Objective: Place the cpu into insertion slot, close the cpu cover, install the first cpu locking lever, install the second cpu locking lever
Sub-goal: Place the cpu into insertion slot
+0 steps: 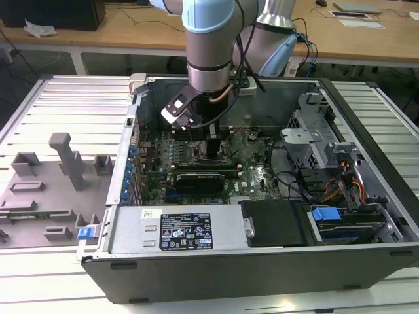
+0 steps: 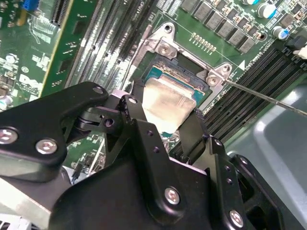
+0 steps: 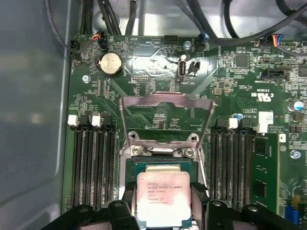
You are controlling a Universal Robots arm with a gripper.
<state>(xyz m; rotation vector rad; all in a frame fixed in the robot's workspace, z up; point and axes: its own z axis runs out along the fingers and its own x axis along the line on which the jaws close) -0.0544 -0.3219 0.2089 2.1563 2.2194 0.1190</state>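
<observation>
My gripper [image 3: 164, 203] is shut on the cpu [image 3: 164, 196], a small square chip with a silvery-beige top, one black finger on each of two opposite edges. The cpu [image 2: 168, 103] hangs low over the insertion slot [image 3: 160, 164], overlapping part of it; whether they touch is not visible. The slot's metal rim [image 2: 165, 48] sits in the green motherboard [image 1: 258, 173]. The cpu cover [image 3: 165, 99], a thin grey frame, stands swung open beyond the slot. A thin locking lever rod [image 2: 268, 98] juts out beside the slot. In the exterior view the gripper [image 1: 213, 145] reaches down into the open computer case.
Black memory slots [image 3: 93, 163] flank the socket on both sides. A long black expansion card [image 1: 206, 176], the grey power supply box [image 1: 177, 229] and a drive cage [image 1: 321, 144] crowd the case. Cables [image 3: 120, 14] hang near the case wall. A grey fixture tray [image 1: 52, 176] lies at the exterior view's left.
</observation>
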